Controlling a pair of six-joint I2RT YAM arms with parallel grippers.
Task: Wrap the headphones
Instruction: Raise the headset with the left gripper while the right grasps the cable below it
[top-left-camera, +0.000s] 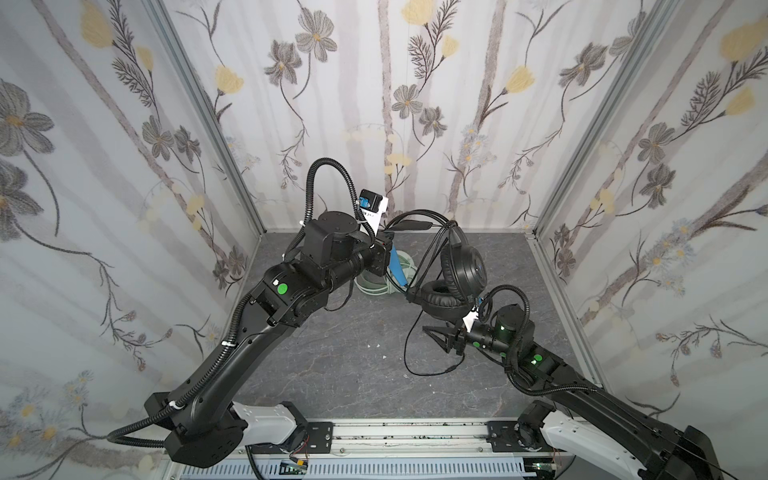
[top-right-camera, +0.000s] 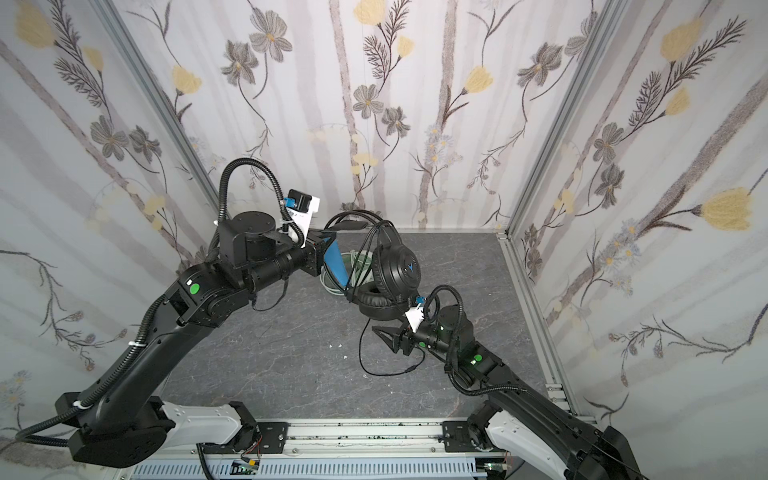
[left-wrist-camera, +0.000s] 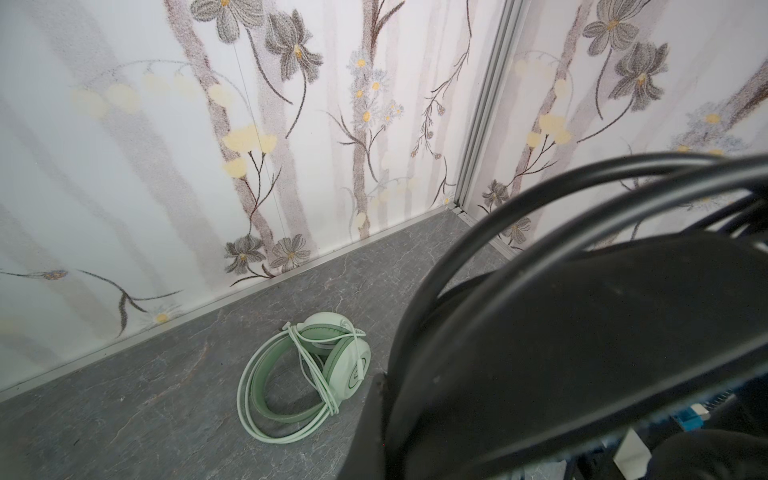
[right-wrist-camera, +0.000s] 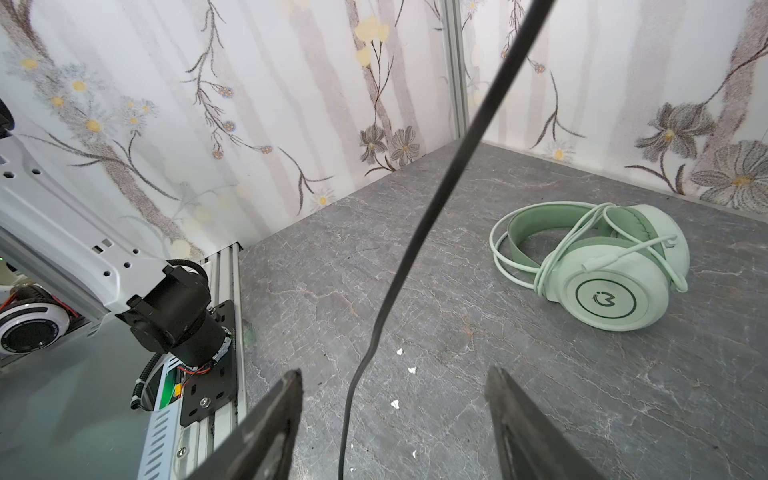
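My left gripper (top-left-camera: 388, 251) is shut on the blue inner headband of the black headphones (top-left-camera: 461, 266) and holds them up off the floor near the back wall. Their earcups hang to the right. Loops of black cable (left-wrist-camera: 540, 199) lie over the headband. The rest of the cable (top-left-camera: 409, 353) drops to the floor and passes just ahead of the fingers of my right gripper (right-wrist-camera: 395, 371), which is open and not touching it. The mint-green headphones (right-wrist-camera: 602, 266) lie on the floor behind, their whitish cable wound round them.
The floor is grey stone-patterned (top-left-camera: 332, 365) with small white bits (top-left-camera: 376, 345) near the middle. Floral walls close in the back and both sides. A metal rail (top-left-camera: 407, 432) with the arm bases runs along the front edge.
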